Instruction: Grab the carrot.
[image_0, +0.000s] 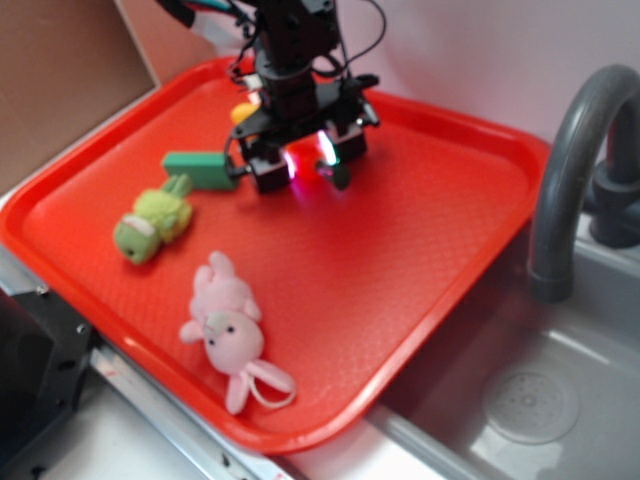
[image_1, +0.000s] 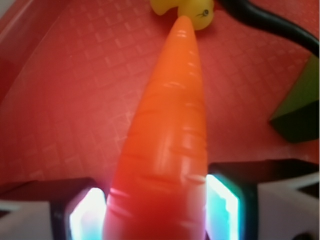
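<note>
Carrot (image_1: 165, 140) pinched between fingers (image_1: 87, 215), long axis running away from wrist camera, tip toward duck (image_1: 192, 11) near worktop (image_0: 400, 260) far edge.

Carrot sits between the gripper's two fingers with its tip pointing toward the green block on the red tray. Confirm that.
Not quite. In the wrist view the carrot sits between the gripper fingers, but its tip points toward the yellow duck, not the green block, which lies off to the side on the red tray.
</note>
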